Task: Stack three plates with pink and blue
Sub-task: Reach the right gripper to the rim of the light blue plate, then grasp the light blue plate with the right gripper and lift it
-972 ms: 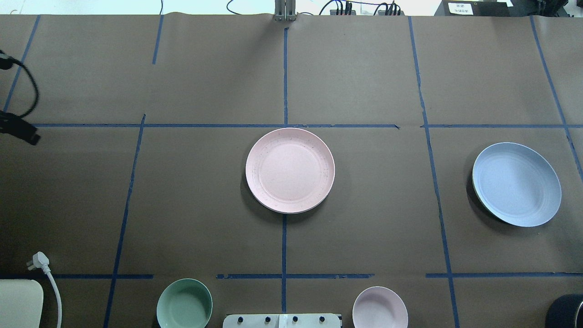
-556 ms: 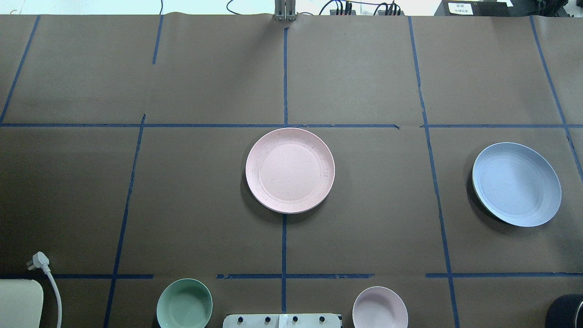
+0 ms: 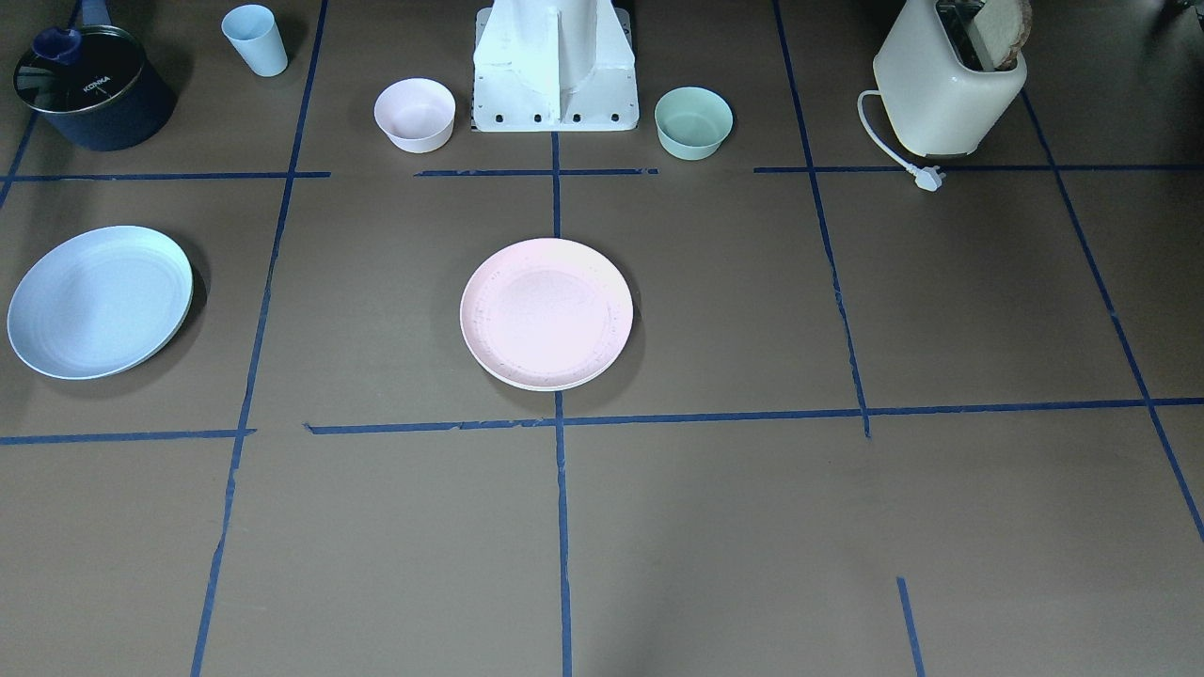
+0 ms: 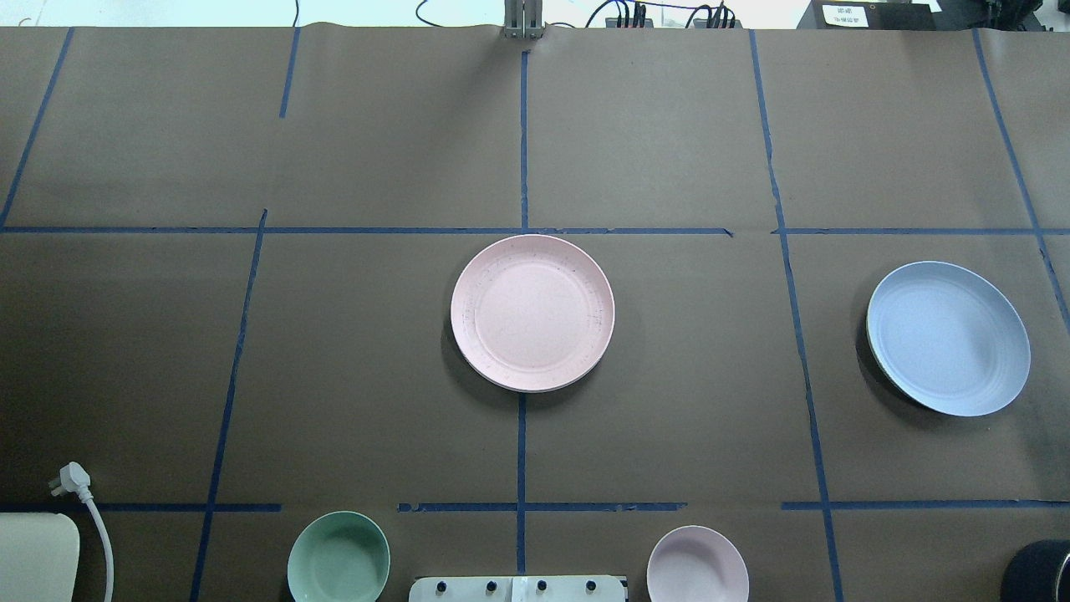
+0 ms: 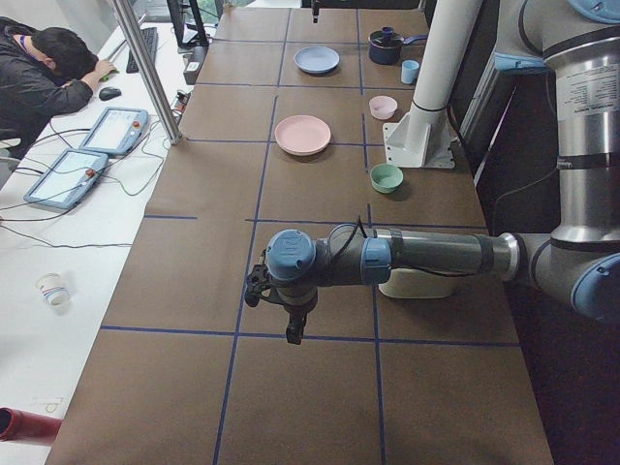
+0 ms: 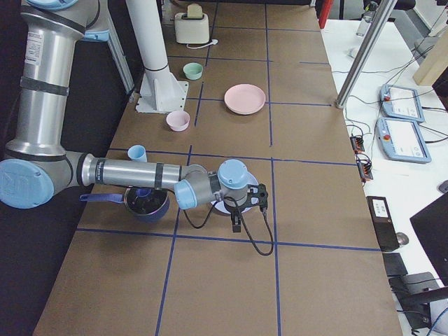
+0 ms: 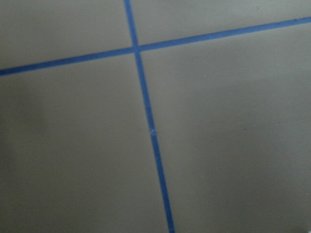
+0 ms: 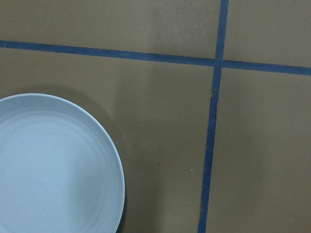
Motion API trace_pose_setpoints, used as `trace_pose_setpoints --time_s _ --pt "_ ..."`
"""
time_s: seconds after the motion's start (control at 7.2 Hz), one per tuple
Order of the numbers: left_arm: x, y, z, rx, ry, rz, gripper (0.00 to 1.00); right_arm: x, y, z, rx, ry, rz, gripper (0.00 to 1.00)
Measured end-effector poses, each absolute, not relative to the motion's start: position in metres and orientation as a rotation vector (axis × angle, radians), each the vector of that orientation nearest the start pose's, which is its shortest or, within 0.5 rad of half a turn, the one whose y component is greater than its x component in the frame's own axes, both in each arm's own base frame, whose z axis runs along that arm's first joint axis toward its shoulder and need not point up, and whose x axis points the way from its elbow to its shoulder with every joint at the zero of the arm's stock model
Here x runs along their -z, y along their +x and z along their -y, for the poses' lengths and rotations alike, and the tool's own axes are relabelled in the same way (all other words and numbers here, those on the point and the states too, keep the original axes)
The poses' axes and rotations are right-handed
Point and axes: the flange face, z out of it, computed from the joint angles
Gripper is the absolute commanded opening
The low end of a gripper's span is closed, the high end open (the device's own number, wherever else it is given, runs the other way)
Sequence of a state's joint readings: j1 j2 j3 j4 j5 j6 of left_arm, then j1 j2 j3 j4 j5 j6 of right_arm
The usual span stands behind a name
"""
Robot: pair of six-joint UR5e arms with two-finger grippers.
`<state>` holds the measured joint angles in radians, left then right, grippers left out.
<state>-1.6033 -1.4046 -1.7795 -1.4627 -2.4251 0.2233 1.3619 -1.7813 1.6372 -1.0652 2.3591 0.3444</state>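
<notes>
I see the pink plate (image 4: 532, 313) flat, upright, straight before the robot base (image 3: 555, 66); the blue plate (image 4: 948, 338) lies well toward the base's right.

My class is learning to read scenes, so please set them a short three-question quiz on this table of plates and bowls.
1. True or false: the pink plate and the blue plate lie apart.
2. Which bowl stands nearer the toaster? A pink bowl, B green bowl.
3. Fill in: the right wrist view shows the ___ plate.
Key: 1 true; 2 B; 3 blue.
</notes>
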Motion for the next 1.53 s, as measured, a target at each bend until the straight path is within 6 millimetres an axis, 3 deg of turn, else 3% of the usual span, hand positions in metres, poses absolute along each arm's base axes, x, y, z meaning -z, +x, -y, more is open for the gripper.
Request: trace_pose_setpoints --time_s 0.28,0.42,0.56,0.83,1.11,1.53 --pt "-0.636 -0.072 0.414 -0.151 0.05 -0.857 1.0 -0.702 -0.073 0.411 -0.064 0.139 0.927 0.99" --pt "-0.636 -0.072 0.414 -0.152 0.051 -0.857 1.0 -0.708 -0.093 0.411 -0.078 0.139 0.944 0.88" --pt "-0.636 -0.072 0.414 -0.153 0.052 -0.857 1.0 -0.711 -0.109 0.41 -0.075 0.138 0.943 0.3" --pt "-0.636 -0.072 0.414 -0.154 0.052 -0.857 1.0 -0.711 -0.119 0.409 -0.087 0.128 0.947 0.06" --pt "-0.636 -0.072 0.414 -0.153 0.052 -0.857 1.0 -0.709 -0.121 0.408 -0.083 0.127 0.952 0.0" --pt "-0.635 -0.072 0.414 -0.152 0.053 -0.857 1.0 -0.701 -0.126 0.407 -0.058 0.121 0.976 0.0"
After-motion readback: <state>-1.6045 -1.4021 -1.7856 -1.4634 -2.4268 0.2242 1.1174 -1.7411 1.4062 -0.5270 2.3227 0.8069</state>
